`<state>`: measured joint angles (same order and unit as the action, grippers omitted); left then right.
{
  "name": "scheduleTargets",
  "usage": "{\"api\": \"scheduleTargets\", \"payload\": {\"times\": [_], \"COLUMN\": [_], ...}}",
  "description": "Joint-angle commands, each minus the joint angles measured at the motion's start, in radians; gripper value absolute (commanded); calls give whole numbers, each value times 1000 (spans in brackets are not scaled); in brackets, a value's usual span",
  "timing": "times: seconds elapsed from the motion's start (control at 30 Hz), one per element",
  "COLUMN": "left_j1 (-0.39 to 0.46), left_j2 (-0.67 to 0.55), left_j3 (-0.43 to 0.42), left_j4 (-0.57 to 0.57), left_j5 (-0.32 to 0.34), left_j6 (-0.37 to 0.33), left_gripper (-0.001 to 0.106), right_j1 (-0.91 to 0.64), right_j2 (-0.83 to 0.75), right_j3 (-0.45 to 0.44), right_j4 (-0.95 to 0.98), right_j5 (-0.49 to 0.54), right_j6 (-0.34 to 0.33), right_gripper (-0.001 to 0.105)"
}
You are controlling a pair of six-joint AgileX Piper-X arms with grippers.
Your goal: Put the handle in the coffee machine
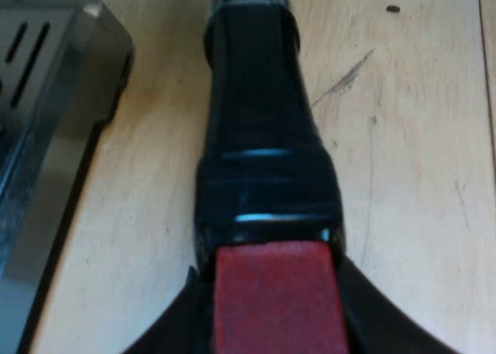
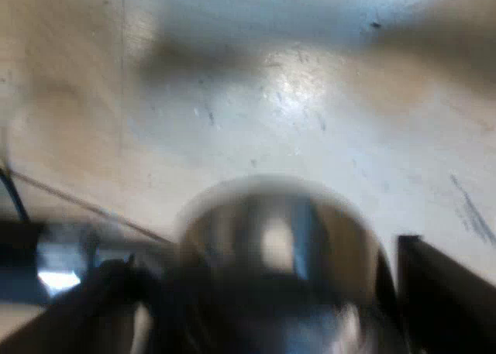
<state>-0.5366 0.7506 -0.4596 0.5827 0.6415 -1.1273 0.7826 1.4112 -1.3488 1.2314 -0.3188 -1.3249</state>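
Above the wooden table [image 1: 411, 176], beside the machine's corner [image 1: 46, 75], the handle [image 1: 260, 160] is glossy black with a red end [image 1: 279, 292]. The left gripper [image 1: 275, 340] clamps this red end from both sides. The right gripper [image 2: 271, 315] sits at a round metal body [image 2: 271, 238]; whether it grips cannot be told.

Colours noted: the handle [image 1: 263, 137] is glossy black with pale bluish highlights along its ridges; its end [image 1: 277, 300] is matt red; the espresso machine [image 1: 70, 75] is grey metal with dark parallel slots [image 1: 27, 52]; the table [image 1: 418, 176] is pale yellowish wood, faintly grained, marked by dark grey scratches [image 1: 345, 77] and one dark speck [image 1: 393, 8]; the rounded metal object [image 2: 275, 245] is bright silver with dark and white reflections.
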Motion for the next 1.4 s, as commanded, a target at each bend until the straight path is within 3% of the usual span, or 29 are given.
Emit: {"api": "scheduleTargets", "payload": {"times": [0.03, 0.17, 0.4, 0.67, 0.8, 0.87, 0.93, 1.03, 1.2, 1.4], "left_j1": [-10, 24, 133, 164, 257, 309, 372, 429, 522, 630], "left_j2": [-31, -34, -37, -37, -37, -37, -37, -37, -37, -37], "left_j3": [-13, -13, -13, -13, -13, -13, -13, -16, -26, -55], "left_j4": [-26, -26, -8, 90, 132, 152, 177, 200, 232, 232], "left_j5": [103, 139, 182, 205, 210, 210, 210, 210, 210, 218], "left_j6": [11, -20, -43, -43, -43, -41, -31, -18, 8, 53], "left_gripper": [0, 0, 0, 0, 0, 0, 0, 0, 0, 0], "right_j1": [3, 1, 1, 1, 1, 6, 51, 139, 257, 391], "right_j2": [-26, -63, -158, -210, -209, -216, -226, -237, -237, -237], "right_j3": [-13, -13, -13, -13, -13, -13, -13, -13, 2, 88], "right_j4": [-44, -69, -75, -75, -90, -93, -113, -151, -212, -380], "right_j5": [5, 14, 133, 273, 293, 303, 435, 633, 828, 1014], "right_j6": [-2, -2, -2, -2, 11, -18, -53, -51, -39, -14], "right_gripper": [98, 98, 98, 98, 98, 98, 98, 98, 98, 98]}}
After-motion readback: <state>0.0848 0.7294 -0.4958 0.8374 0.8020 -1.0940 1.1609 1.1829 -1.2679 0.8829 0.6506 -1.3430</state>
